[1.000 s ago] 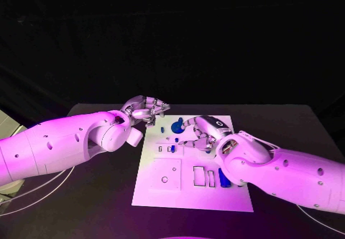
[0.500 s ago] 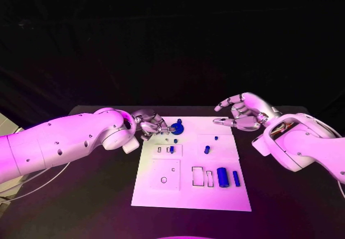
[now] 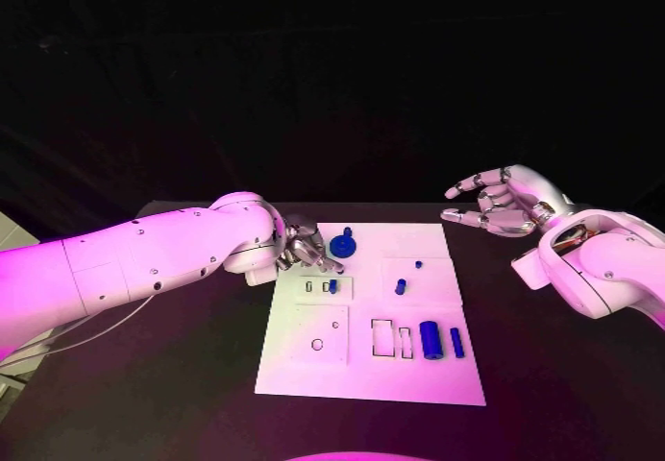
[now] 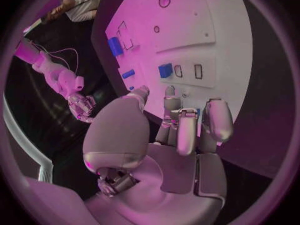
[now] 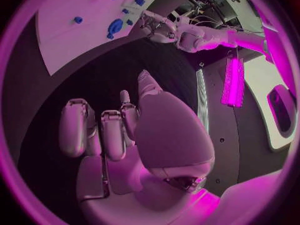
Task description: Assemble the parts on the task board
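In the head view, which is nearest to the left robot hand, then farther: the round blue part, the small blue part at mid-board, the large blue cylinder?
From the left robot hand:
1. Round blue part, beside it at the board's far end.
2. Small blue part, mid-board.
3. Large blue cylinder, at the near right.

Robotics lab, black table (image 3: 554, 384), dark backdrop

Right hand (image 3: 502, 204): off task board (image 3: 372, 375), withdrawn to far right, raised over bench (image 3: 208, 384) beyond board's right edge; fingers apart, holds nothing. A second ago it lay over board's middle, covering parts there.

Small blue part (image 3: 401, 286) and two blue cylinders (image 3: 430, 340) near board's right edge uncovered.

Left hand (image 3: 305, 247): moved from beyond board's far-left corner down to its left edge, fingers curled just beside round blue part (image 3: 341, 246).
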`<state>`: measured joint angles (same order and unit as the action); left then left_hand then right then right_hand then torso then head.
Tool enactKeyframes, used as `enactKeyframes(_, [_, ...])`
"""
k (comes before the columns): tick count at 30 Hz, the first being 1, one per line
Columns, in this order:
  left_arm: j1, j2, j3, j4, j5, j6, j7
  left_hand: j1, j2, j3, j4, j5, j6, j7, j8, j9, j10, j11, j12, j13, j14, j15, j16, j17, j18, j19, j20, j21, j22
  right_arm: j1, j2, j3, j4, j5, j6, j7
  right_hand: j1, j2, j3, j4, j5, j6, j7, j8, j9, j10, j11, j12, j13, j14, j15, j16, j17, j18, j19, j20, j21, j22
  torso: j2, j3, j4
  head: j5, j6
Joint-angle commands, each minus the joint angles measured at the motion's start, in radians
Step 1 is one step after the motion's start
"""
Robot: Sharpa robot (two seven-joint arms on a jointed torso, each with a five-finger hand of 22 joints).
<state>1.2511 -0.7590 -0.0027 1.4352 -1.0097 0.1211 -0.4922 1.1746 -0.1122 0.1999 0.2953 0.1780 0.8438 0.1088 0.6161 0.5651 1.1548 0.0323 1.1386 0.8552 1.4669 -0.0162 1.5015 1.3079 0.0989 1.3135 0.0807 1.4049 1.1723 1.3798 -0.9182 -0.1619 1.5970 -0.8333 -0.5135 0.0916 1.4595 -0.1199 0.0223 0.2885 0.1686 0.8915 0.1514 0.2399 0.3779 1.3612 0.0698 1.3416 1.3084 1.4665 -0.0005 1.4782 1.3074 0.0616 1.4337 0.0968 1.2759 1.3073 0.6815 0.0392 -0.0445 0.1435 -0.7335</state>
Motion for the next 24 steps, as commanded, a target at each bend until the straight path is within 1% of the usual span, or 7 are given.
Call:
enactKeyframes(1, [0.004, 0.014, -0.001, -0.007, -0.053, 0.072, -0.06, -0.014, 0.001, -0.007, -0.001, 0.004, -0.006, -0.001, 0.006, 0.003, 0.001, 0.003, 0.004, 0.001, 0.051, -0.009, 0.001, 0.138, -0.017, 0.007, 0.0, 0.007, 0.002, 0.001, 0.002, 0.0, -0.005, 0.024, 0.012, 0.015, -0.005, -0.003, -0.006, 0.0, 0.005, -0.009, 0.001, 0.007, 0.002, -0.006, 0.0, -0.007, 0.066, 0.047, -0.005, -0.005, 0.037, 0.007, -0.006, 0.002, -0.006, 0.065, 0.001, -0.0015, 0.0002, -0.001, -0.003])
enactKeyframes(5, [0.006, 0.029, -0.005, -0.013, -0.054, 0.092, -0.069, -0.015, 0.002, -0.007, -0.001, 0.004, -0.007, -0.001, 0.006, 0.003, -0.002, 0.003, 0.001, -0.004, 0.051, -0.008, 0.002, 0.138, -0.017, 0.008, 0.0, 0.007, 0.004, 0.001, 0.004, 0.0, -0.011, 0.022, 0.012, 0.009, -0.006, -0.003, -0.007, 0.0, 0.005, -0.013, 0.002, 0.008, 0.002, -0.008, 0.001, -0.008, 0.064, 0.047, -0.004, -0.006, 0.036, 0.008, -0.007, 0.002, -0.01, 0.062, 0.0, -0.0026, 0.0012, -0.003, -0.006])
enactKeyframes(8, [0.007, 0.04, -0.01, -0.021, -0.054, 0.105, -0.074, -0.018, 0.004, -0.01, -0.001, 0.005, -0.01, 0.0, 0.006, 0.006, -0.009, 0.003, -0.004, -0.012, 0.05, -0.008, 0.0, 0.136, -0.017, 0.007, 0.0, 0.007, 0.002, 0.001, 0.005, 0.0, -0.015, 0.021, 0.013, 0.005, -0.007, -0.002, -0.007, 0.001, 0.005, -0.015, 0.002, 0.008, 0.002, -0.008, 0.001, -0.008, 0.064, 0.046, -0.004, -0.007, 0.035, 0.008, -0.008, 0.003, -0.011, 0.061, -0.001, -0.0034, 0.0008, -0.002, -0.009])
enactKeyframes(16, [0.008, 0.06, -0.02, -0.04, -0.051, 0.134, -0.082, -0.024, 0.009, -0.013, -0.001, 0.004, -0.014, 0.0, 0.006, 0.011, -0.01, 0.004, -0.003, -0.009, 0.05, -0.007, 0.0, 0.136, -0.017, 0.007, 0.001, 0.007, 0.003, 0.001, 0.008, 0.0, -0.02, 0.011, 0.017, 0.0, -0.009, -0.002, -0.009, 0.001, 0.005, -0.022, 0.004, 0.009, 0.002, -0.013, 0.002, -0.013, 0.06, 0.045, -0.003, -0.01, 0.029, 0.011, -0.013, 0.003, -0.023, 0.054, -0.001, -0.0029, 0.0009, -0.004, -0.013])
enactKeyframes(24, [0.008, 0.071, -0.023, -0.045, -0.039, 0.145, -0.08, -0.029, 0.013, -0.016, -0.001, 0.003, -0.015, 0.001, 0.007, 0.014, -0.011, 0.005, -0.002, -0.007, 0.05, -0.007, 0.001, 0.137, -0.017, 0.007, 0.001, 0.007, 0.004, 0.001, 0.014, 0.0, -0.025, -0.023, 0.018, -0.004, -0.009, 0.0, -0.01, 0.0, 0.006, -0.03, 0.006, 0.013, 0.003, -0.027, 0.004, -0.025, 0.049, 0.038, -0.001, -0.02, 0.011, 0.015, -0.023, 0.005, -0.046, 0.04, 0.0, -0.002, 0.0003, -0.003, -0.017])
